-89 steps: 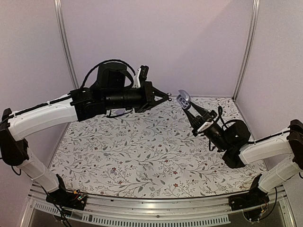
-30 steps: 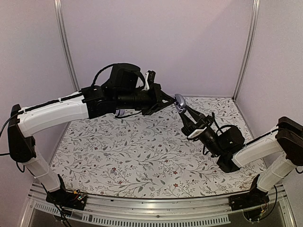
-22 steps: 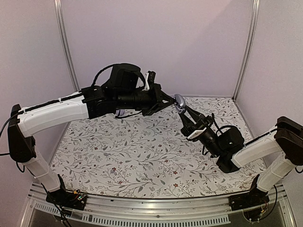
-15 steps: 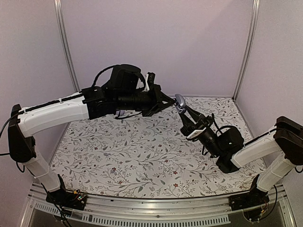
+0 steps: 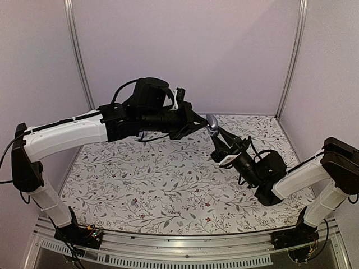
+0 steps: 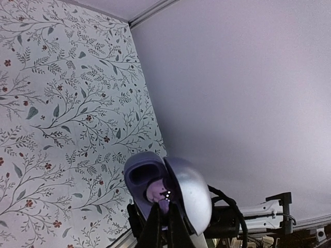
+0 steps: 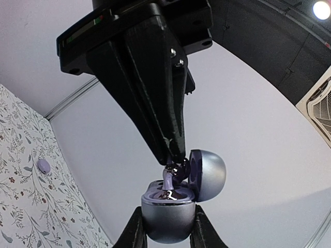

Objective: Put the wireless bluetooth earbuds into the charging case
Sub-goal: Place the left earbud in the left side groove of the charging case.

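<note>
The charging case (image 7: 168, 217) is held up in the air with its lid (image 7: 208, 175) hinged open, and my right gripper (image 7: 167, 211) is shut on its lower half. My left gripper (image 6: 165, 211) is shut on one lavender earbud (image 7: 171, 178), whose stem points down into a well of the case. In the left wrist view the open case (image 6: 181, 188) sits just beyond the pinched earbud (image 6: 164, 202). From above, the left gripper (image 5: 202, 120) meets the case (image 5: 212, 121) over the back of the table, with the right gripper (image 5: 216, 133) below it. A lavender oval thing lies on the cloth.
A floral cloth (image 5: 168, 179) covers the table. Lavender walls (image 5: 185, 50) with metal corner posts (image 5: 291, 56) close in the back and sides. Both arms reach over the rear middle of the table.
Both arms have shifted slightly down and closer together. The left gripper's earbud has come from beside the case lid down to the case's opening.
</note>
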You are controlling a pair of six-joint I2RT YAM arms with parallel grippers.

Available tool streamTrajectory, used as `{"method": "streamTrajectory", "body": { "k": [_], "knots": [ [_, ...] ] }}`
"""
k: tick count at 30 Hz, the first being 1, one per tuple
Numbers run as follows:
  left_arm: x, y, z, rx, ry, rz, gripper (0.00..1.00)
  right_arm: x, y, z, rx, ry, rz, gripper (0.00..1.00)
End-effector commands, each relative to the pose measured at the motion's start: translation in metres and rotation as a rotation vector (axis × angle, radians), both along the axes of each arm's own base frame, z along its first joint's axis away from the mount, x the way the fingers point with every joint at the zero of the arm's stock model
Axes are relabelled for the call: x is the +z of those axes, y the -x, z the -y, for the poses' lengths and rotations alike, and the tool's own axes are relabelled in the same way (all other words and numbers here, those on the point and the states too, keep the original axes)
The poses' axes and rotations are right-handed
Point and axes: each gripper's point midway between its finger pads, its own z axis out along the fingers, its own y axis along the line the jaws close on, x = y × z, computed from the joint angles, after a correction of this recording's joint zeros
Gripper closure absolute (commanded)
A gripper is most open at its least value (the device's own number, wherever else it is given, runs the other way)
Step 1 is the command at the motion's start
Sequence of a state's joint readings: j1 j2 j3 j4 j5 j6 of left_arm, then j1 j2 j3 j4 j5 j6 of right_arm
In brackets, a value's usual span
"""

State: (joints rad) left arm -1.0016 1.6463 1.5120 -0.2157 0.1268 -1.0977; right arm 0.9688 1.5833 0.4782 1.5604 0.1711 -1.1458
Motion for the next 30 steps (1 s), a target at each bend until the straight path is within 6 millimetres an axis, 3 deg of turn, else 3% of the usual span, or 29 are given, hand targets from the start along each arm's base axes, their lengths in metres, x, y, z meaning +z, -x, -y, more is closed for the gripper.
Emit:
{"method": "streamTrajectory", "body": {
  "k": [1, 13, 30],
  "knots": [
    [-0.016, 0.008, 0.005, -0.018, -0.022, -0.046, 1.0, 0.04, 0.016, 0.014, 0.011, -0.155, 0.108, 1.0],
    [-0.027, 0.004, -0.006, 0.039, -0.033, -0.081, 1.0, 0.046, 0.023, 0.022, 0.025, -0.204, 0.125, 1.0],
    [0.002, 0.019, 0.003, -0.07, 0.06, -0.023, 1.0, 0.035, 0.029, 0.015, 0.066, -0.171, 0.131, 1.0]
  ]
}}
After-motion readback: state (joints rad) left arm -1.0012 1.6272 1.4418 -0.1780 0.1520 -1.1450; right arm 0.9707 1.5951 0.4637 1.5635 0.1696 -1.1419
